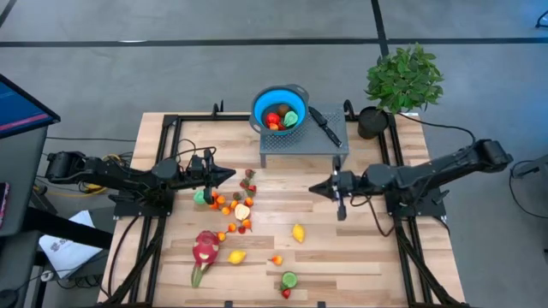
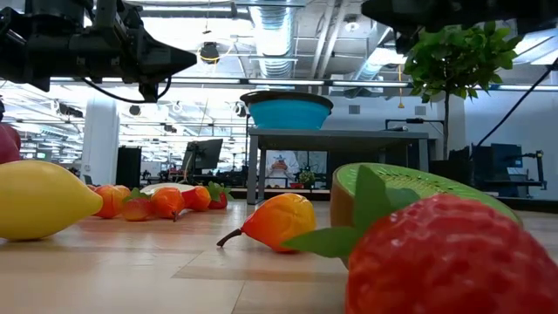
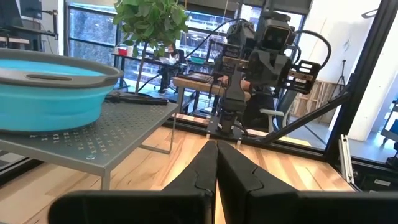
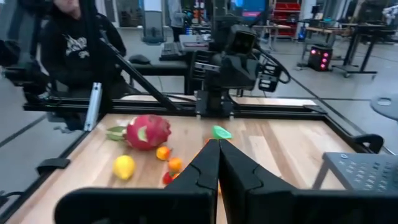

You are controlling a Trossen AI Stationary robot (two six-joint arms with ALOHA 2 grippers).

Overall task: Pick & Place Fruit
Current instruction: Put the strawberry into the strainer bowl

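Small toy fruits lie scattered on the wooden table [image 1: 360, 248]. There is a cluster of orange and red ones [image 1: 235, 207], two yellow lemons [image 1: 298, 232] [image 1: 236, 256], a green half [image 1: 289, 279] and the pink-red dragon fruit [image 1: 205, 249] [image 4: 148, 132]. A few fruits [image 1: 282, 117] sit in the blue bowl [image 1: 261, 101] [image 3: 43, 93] on a grey stand [image 1: 304, 145]. My left gripper [image 1: 231, 174] [image 3: 216, 163] hovers shut above the cluster's far end. My right gripper [image 1: 312, 188] [image 4: 219, 163] hovers shut over bare table, facing the left one.
A black-handled knife [image 1: 325, 125] lies on the stand beside the bowl. A potted plant [image 1: 402, 79] stands at the table's far right corner. A black frame [image 1: 167, 128] borders the table. In the low view a strawberry [image 2: 453, 262] and a lemon [image 2: 44, 199] lie close to the camera.
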